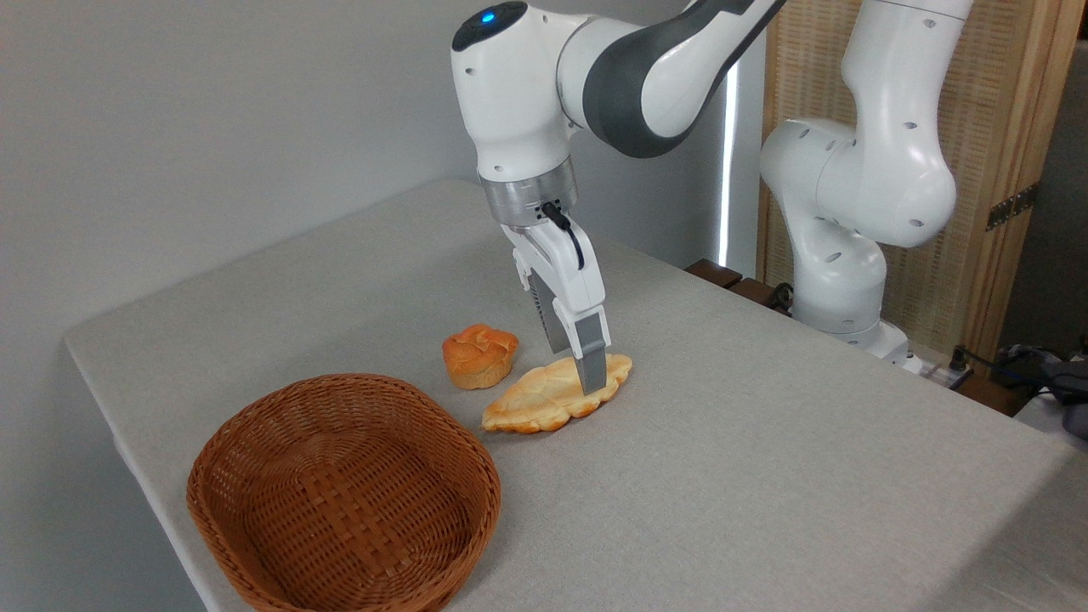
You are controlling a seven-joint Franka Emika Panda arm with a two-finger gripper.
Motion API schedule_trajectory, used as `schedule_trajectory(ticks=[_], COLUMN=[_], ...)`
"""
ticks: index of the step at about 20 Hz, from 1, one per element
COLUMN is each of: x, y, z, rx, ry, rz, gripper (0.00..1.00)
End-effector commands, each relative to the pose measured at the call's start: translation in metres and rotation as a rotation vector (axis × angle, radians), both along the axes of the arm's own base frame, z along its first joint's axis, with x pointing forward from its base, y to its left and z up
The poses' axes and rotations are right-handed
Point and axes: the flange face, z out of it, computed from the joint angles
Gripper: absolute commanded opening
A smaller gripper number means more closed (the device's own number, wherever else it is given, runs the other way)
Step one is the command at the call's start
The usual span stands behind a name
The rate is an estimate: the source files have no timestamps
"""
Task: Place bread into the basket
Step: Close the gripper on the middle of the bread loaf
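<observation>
Gripper (580, 367) lowered onto the far-right end of the bread (552, 398), fingers straddling the loaf across its narrow width, probably because its flat, lobed shape offers no other hold; whether actually clamped or only just around it, cannot tell. Bread lying flat on the table (765, 459), up and right of the basket (344, 497) and well outside its rim, round orange bun (480, 354) just left of the loaf. Lift judged not yet begun.
</observation>
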Motion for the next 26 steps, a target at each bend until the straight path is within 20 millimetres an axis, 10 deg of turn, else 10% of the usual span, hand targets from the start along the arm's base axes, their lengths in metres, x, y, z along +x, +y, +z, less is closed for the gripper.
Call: schedule_trajectory(ticks=[1, 7, 13, 26], x=[0.006, 0.013, 0.014, 0.016], y=[0.0, 0.002, 0.002, 0.003], z=[-0.005, -0.025, -0.021, -0.01], rx=[-0.011, -0.011, -0.015, -0.03], ry=[-0.028, -0.061, -0.066, -0.087], rz=[-0.017, -0.019, -0.039, -0.037], gripper=[1.0, 1.0, 0.34, 0.28])
